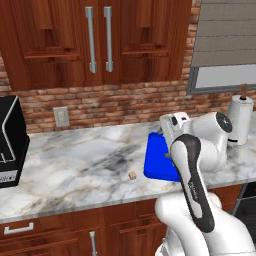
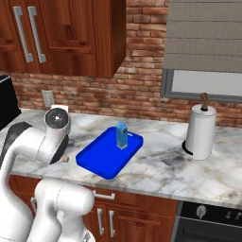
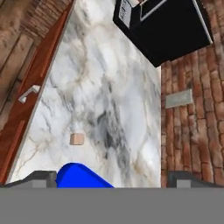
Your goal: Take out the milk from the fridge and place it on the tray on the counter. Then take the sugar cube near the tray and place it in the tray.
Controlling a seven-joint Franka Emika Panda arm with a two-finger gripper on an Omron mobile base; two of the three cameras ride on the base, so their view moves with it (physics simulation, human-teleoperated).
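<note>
Near the counter's (image 1: 75, 170) front edge, the sugar cube (image 1: 132, 175) lies on bare marble just left of the tray (image 2: 101, 160), apart from it. Above the tray's left end, the gripper (image 3: 111, 179) hangs with fingers spread wide, holding nothing. Farther back, the milk (image 2: 122, 135) stands upright in the tray.

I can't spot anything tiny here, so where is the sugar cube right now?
The sugar cube lies on the bare marble counter near its front edge, just left of the blue tray and apart from it in the left base view.
</note>
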